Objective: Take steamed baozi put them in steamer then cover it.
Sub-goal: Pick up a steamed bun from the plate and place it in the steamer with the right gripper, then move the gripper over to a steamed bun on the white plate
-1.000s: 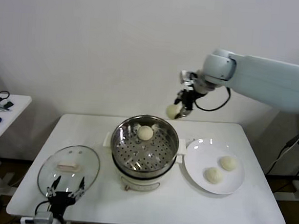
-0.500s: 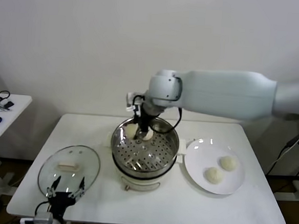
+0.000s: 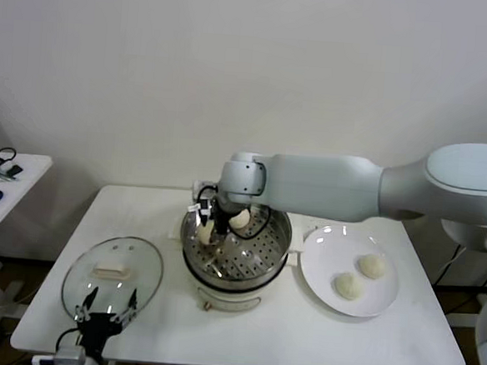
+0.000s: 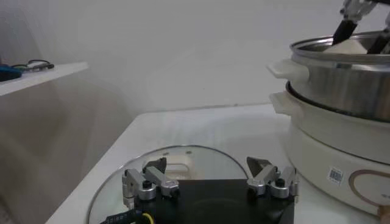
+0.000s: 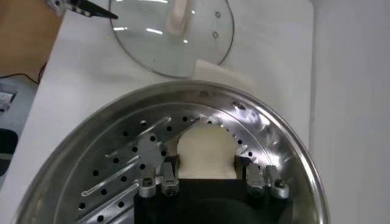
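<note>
— Where do we find the right pincer (image 3: 206, 231)?

— Reaching down inside the steamer (image 3: 235, 250), at its left side, clamped on a steamed baozi (image 5: 206, 152); in our right wrist view the bun sits between the two fingers (image 5: 159, 178), right above the perforated tray. A second baozi (image 3: 240, 220) lies on the tray toward the back of the pot.

— And the others?

— Two more baozi (image 3: 347, 285) (image 3: 372, 266) rest on the white plate (image 3: 322, 251), just right of the steamer on the white bench (image 3: 300, 328).

— The cover?

— We see the glass lid (image 3: 112, 275) lying flat on the bench, left of the steamer, handle up. The left pincer (image 4: 210, 183) hovers at the lid's near edge, fingers spread, gripping nothing.
</note>
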Controlling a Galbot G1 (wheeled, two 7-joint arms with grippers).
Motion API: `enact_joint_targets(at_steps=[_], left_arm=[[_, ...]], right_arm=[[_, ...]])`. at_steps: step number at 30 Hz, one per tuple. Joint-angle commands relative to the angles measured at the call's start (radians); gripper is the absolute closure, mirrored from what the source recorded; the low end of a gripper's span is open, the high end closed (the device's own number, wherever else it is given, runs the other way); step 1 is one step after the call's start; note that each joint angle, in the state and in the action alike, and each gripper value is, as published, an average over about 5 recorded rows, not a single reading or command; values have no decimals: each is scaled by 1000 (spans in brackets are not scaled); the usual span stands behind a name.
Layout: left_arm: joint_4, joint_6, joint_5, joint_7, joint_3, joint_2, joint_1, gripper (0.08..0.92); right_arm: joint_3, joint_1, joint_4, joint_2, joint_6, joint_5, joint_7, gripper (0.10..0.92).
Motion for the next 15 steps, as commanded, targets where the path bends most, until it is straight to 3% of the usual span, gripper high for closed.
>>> enact_joint_targets(at_steps=[1, 10, 15], left_arm=[[-3, 1, 1, 0, 3, -1, -1, 177], [-22, 10, 2, 1, 2, 0, 4, 177], [-39, 20, 3, 3, 1, 0, 5, 177]], right_arm=[[8, -59, -44, 23, -8, -15, 19, 415], [-19, 92, 50, -62, 38, -41, -61, 229], [-151, 319, 133, -248, 177, -53, -235, 204]])
